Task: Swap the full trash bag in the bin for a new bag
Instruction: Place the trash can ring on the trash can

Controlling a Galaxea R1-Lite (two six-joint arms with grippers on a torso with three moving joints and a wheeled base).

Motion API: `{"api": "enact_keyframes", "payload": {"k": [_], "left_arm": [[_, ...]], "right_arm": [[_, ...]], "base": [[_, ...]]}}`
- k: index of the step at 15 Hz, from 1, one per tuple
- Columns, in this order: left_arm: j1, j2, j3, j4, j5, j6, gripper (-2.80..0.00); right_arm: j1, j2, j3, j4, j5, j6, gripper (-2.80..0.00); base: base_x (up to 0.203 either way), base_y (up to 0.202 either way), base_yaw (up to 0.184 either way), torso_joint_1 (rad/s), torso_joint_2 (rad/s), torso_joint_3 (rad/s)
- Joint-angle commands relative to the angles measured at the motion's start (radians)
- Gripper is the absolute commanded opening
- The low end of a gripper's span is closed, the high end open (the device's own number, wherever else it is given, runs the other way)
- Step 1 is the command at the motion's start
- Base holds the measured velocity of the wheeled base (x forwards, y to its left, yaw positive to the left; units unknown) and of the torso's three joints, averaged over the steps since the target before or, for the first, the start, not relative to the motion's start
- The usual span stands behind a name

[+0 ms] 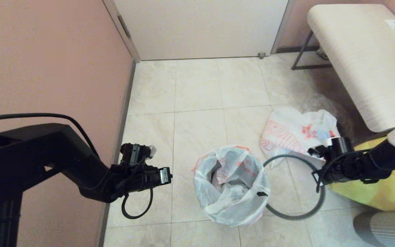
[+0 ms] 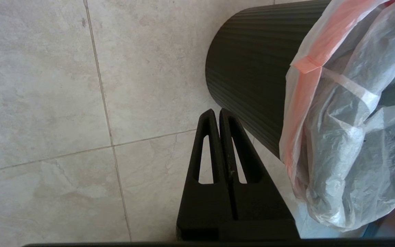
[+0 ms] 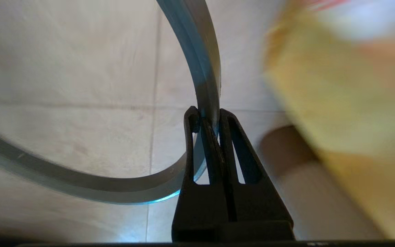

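The right gripper (image 3: 207,115) is pinched tight on the thin grey hoop (image 1: 295,214); its two fingers (image 3: 191,123) squeeze the band of the hoop between them, and the rest of the ring curves away over the floor (image 1: 197,89). In the head view the hoop is off the bin and hangs beside it, on the robot's right, near the big yellow bag (image 1: 375,195); one edge of the ring sits close to the bin's side.

The left gripper (image 2: 217,115) is closed with nothing in it; its fingers press flat together; it hovers just beside the dark ribbed wall of the bin (image 2: 249,79), not touching it.

The bin stands on the tiles in the middle, between the two arms; a crinkly white bag with red print (image 1: 231,181) sits in it and folds over the top edge. Another white bag with red print (image 1: 298,132) lies on the floor behind the hoop, near the pale bench (image 1: 351,58).
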Motion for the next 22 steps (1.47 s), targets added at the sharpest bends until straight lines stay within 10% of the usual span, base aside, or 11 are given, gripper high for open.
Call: {"api": "enact_keyframes", "payload": {"k": [1,7,13,22], "left_arm": [[0.0,-0.004,0.002,-0.004,-0.001,-0.003,-2.8],[0.0,-0.004,0.025,-0.025,-0.008,0.034,-2.8],[-0.001,-0.002,0.023,-0.027,-0.007,0.034,-2.8],[0.0,0.004,0.019,-0.027,-0.004,0.034,-2.8]], "right_arm": [[0.006,-0.262,0.044,0.032,0.0,0.005,-2.8],[0.023,-0.418,-0.2,0.418,0.049,0.031,-2.8],[0.137,-0.253,-0.582,0.587,0.195,0.315,-2.8],[0.368,-0.054,-0.52,0.754,0.224,0.407,-2.8]], "base": [[0.0,0.0,0.0,0.0,0.0,0.0],[0.0,0.0,0.0,0.0,0.0,0.0],[0.0,0.0,0.0,0.0,0.0,0.0],[0.0,0.0,0.0,0.0,0.0,0.0]]}}
